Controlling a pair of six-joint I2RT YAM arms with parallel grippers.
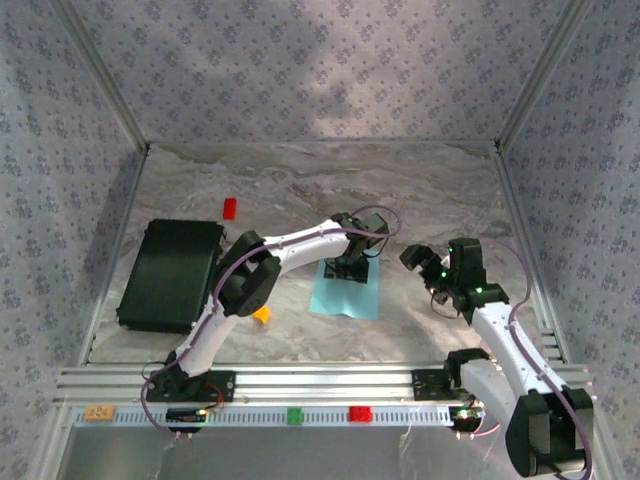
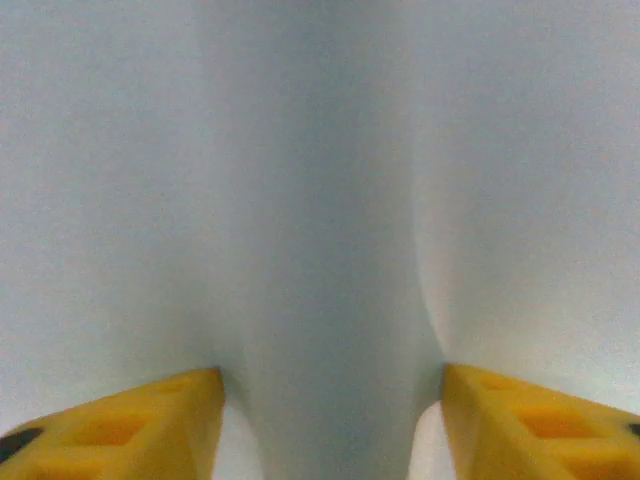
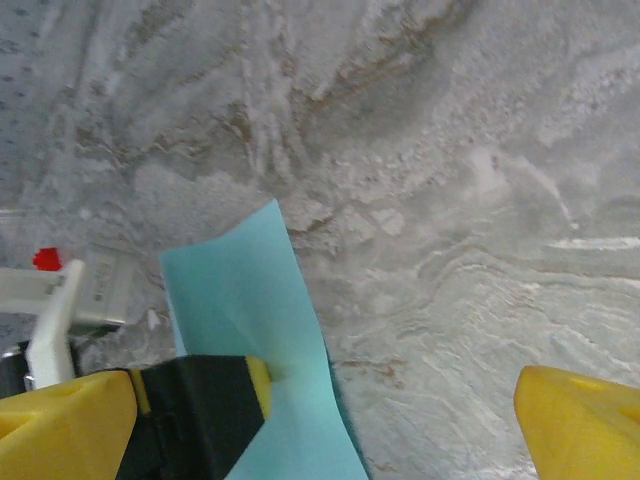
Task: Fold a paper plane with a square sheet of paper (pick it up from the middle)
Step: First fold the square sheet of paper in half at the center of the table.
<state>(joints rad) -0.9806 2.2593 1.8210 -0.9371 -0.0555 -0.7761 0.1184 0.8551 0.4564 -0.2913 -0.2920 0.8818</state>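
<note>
Two arms, but the left gripper [image 1: 352, 264] is the one on the sheet of paper [image 1: 345, 296], which lies flat mid-table [image 1: 430, 190] directly under it. In the left wrist view the yellow fingers [image 2: 140, 425] are partway apart. A raised ridge of paper stands between them, touching both and running straight away from the camera; can't tell if it's truly clamped. The right gripper [image 3: 392, 390] hangs off the sheet's right side, fingers wide apart, nothing held. Likely next move is a pinch and a straight-up lift by the left arm.
</note>
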